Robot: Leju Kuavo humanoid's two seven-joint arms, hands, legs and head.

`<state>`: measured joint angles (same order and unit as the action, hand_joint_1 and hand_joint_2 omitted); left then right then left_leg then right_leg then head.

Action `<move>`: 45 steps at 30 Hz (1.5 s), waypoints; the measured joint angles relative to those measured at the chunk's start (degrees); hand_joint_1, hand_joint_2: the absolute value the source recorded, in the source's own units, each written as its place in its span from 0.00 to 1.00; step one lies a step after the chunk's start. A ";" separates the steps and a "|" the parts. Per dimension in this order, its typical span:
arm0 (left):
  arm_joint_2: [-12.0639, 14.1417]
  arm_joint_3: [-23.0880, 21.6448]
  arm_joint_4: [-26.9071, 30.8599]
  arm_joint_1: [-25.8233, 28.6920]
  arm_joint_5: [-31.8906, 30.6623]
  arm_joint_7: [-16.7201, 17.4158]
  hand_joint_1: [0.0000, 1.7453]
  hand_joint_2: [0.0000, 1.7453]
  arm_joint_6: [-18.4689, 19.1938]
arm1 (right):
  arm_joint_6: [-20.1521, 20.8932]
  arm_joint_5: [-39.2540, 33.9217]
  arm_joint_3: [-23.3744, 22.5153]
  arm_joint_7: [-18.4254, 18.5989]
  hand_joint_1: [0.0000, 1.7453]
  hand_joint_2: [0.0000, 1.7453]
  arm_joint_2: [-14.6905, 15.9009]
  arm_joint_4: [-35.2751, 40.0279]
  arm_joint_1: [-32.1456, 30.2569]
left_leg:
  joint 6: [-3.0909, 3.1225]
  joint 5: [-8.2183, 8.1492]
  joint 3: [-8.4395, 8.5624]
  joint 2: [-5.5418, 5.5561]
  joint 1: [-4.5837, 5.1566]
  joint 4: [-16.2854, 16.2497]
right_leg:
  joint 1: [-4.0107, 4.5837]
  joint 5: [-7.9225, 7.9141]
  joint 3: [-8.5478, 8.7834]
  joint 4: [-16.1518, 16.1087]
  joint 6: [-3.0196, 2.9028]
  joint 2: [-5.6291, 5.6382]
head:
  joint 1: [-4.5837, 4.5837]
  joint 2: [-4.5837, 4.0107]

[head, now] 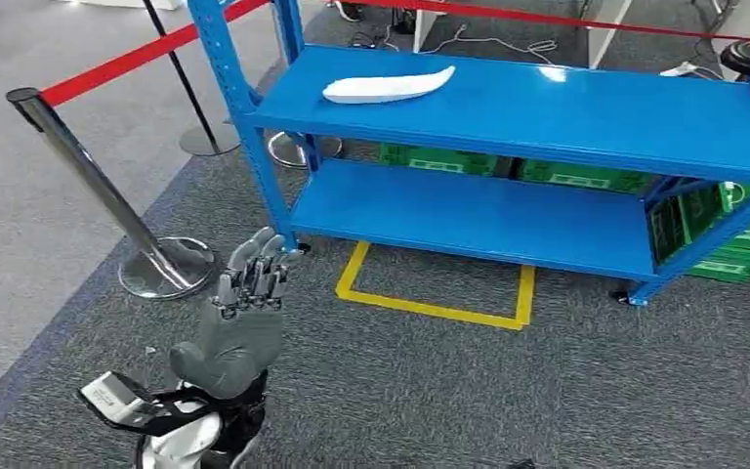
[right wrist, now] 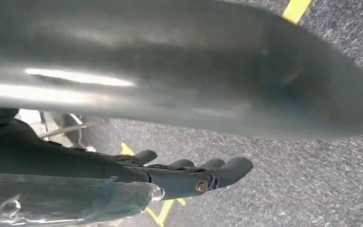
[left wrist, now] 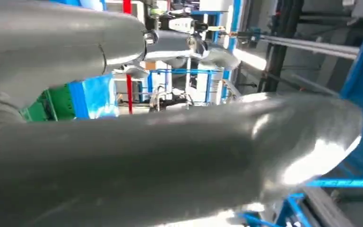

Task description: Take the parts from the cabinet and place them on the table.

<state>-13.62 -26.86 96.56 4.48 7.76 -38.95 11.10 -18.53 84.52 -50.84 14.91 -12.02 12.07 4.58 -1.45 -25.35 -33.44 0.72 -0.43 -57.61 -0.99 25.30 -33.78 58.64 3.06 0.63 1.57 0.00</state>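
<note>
Blue metal shelf rack (head: 547, 112) with two blue shelves; a white elongated part (head: 388, 88) on the upper one. Green crates (head: 439, 160) with pale markings behind the lower shelf. Dark grey speckled carpet (head: 508, 391), lighter grey flooring (head: 20, 195) at left; yellow tape outline (head: 430, 308) on the carpet. Red barrier belt (head: 117, 63) on a chrome post (head: 88, 171). Left robot hand (head: 239, 313): grey palm, darker fingers (head: 254, 278). Right robot hand (right wrist: 179, 175): dark fingers.

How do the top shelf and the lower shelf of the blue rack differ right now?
The top shelf carries a long white part; the lower shelf shows nothing on it. The top shelf is brightly lit, and so is the lower shelf. Both are flat blue panels in one frame.
</note>
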 joint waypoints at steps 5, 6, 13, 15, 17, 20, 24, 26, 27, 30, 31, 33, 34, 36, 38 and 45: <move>-0.09 -0.17 -0.07 -0.07 0.04 0.00 0.00 0.00 0.07 | -0.09 0.11 0.17 0.00 0.00 0.00 0.00 0.00 0.07 | 1.83 0.37 0.27 -0.09 -0.08 0.50 | -0.20 5.13 -3.84 8.41 1.03 -0.21 | -0.79 0.00; -0.07 -0.17 -0.09 -0.07 0.04 0.00 0.00 0.00 0.13 | -0.09 0.13 0.24 0.07 0.00 0.00 0.00 0.00 0.00 | 1.99 0.35 0.25 -0.09 0.06 0.50 | -0.17 7.21 -6.21 13.54 1.10 -0.20 | -0.79 0.00; 0.00 -0.20 -0.50 -0.06 -1.36 0.00 0.00 0.00 0.13 | -0.24 0.00 0.26 0.77 0.00 0.00 0.00 0.00 0.14 | 1.38 -0.13 0.59 0.12 0.79 0.20 | 0.28 0.50 0.64 0.04 0.10 -0.11 | -0.79 0.00; 0.04 -0.15 -0.48 -0.06 -1.79 0.00 0.00 0.00 1.71 | -0.24 0.28 0.33 0.72 0.00 0.00 0.00 0.00 0.16 | 0.70 -1.06 0.40 0.16 0.65 0.64 | 0.37 1.23 0.20 0.03 -0.55 -0.08 | -0.70 0.00; 0.00 -0.07 -0.37 -0.05 -2.74 0.00 0.00 0.00 2.65 | -0.22 0.50 0.41 0.63 0.00 0.00 0.11 0.00 -0.01 | -0.05 -1.40 0.98 0.13 0.59 0.96 | 0.31 1.93 0.64 -0.27 -1.40 0.04 | -0.72 0.00; 0.02 0.20 -0.11 0.11 -3.23 0.00 0.00 0.00 2.34 | -0.15 0.55 0.50 0.48 0.00 0.00 0.11 0.00 -0.12 | -1.00 -5.46 -2.38 -0.08 0.32 -6.74 | -0.01 1.17 2.24 -0.38 -2.16 -0.24 | 0.06 0.00; 0.02 0.61 -0.13 0.40 -3.15 0.00 0.00 0.00 1.79 | -0.15 0.52 0.52 0.39 0.00 0.00 0.13 0.00 -0.14 | -1.35 -6.48 -9.59 -0.08 0.17 -16.06 | -0.01 2.29 3.03 -0.35 -2.08 -0.14 | 0.20 0.00; -0.02 0.70 -0.13 0.44 -3.15 0.00 0.00 0.00 1.73 | -0.15 0.55 0.52 0.35 0.00 0.00 0.11 0.00 -0.21 | -1.14 0.18 -6.44 -0.10 0.09 -7.74 | -0.12 3.25 4.24 -0.35 -1.69 0.03 | 0.20 0.00; -0.02 0.72 -0.11 0.45 -3.15 0.00 0.00 0.00 1.68 | -0.15 0.55 0.52 0.33 0.00 0.00 0.11 -0.02 -0.20 | -1.06 2.93 -4.48 -0.17 0.07 -3.05 | -0.17 3.78 4.84 -0.35 -1.39 0.07 | 0.20 0.00; -0.15 0.81 -0.13 0.57 -3.15 0.00 0.00 0.00 1.20 | -0.17 0.68 0.55 0.33 0.00 0.00 0.13 0.00 -0.02 | 0.34 2.78 -3.32 -0.06 0.22 -0.52 | 0.28 4.97 5.02 -0.56 -0.20 0.18 | 0.06 0.00; -0.15 0.83 -0.13 0.58 -3.13 0.00 0.00 0.00 0.98 | -0.17 0.72 0.55 0.33 0.00 0.00 0.13 0.00 -0.02 | 0.72 2.55 -3.30 -0.04 0.41 -0.52 | 0.14 4.98 5.33 -1.09 0.11 0.12 | 0.04 0.00; -0.35 0.98 -0.11 0.63 -2.93 0.00 0.00 0.00 0.81 | -0.18 0.92 0.57 0.33 0.00 0.00 0.13 -0.02 0.03 | 1.52 2.41 -2.95 -0.02 -0.02 -0.15 | 0.05 5.65 5.68 -0.81 0.73 0.00 | -0.02 0.00; -0.33 1.01 -0.09 0.62 -2.60 0.00 0.00 0.00 0.83 | -0.20 1.05 0.57 0.33 0.00 0.00 0.13 0.00 0.08 | 1.91 2.16 -2.75 -0.04 -0.03 -0.15 | 0.14 6.81 4.81 1.32 0.88 -0.18 | -0.24 0.00; -0.35 1.09 -0.11 0.64 -2.43 0.00 0.00 0.00 0.85 | -0.20 1.16 0.57 0.33 0.00 0.00 0.13 0.00 0.06 | 2.40 1.83 -2.55 -0.08 0.09 -0.16 | 0.17 11.28 -0.22 10.76 1.07 -0.19 | -0.37 0.00; -0.33 1.16 -0.11 0.66 -2.30 0.00 0.00 0.00 0.87 | -0.20 1.18 0.57 0.33 0.00 0.00 0.13 -0.02 -0.05 | 2.63 1.53 -2.37 -0.03 0.25 -0.17 | 0.23 12.78 -5.05 18.03 1.06 -0.19 | -0.42 0.00; -0.33 1.18 -0.11 0.65 -1.95 0.00 0.00 0.00 1.07 | -0.17 1.25 0.61 0.33 0.00 0.00 0.13 -0.02 0.13 | 1.21 0.50 -0.82 0.36 0.67 -0.40 | 0.51 1.52 0.76 0.67 -0.26 0.02 | -0.24 0.00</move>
<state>-13.94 -25.68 96.45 5.14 5.81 -38.95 12.17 -18.71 85.77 -50.23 15.23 -11.89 12.04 4.71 -0.24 -24.85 -34.26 1.07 0.24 -58.01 -0.48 26.82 -33.02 59.31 2.80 0.65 1.33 0.00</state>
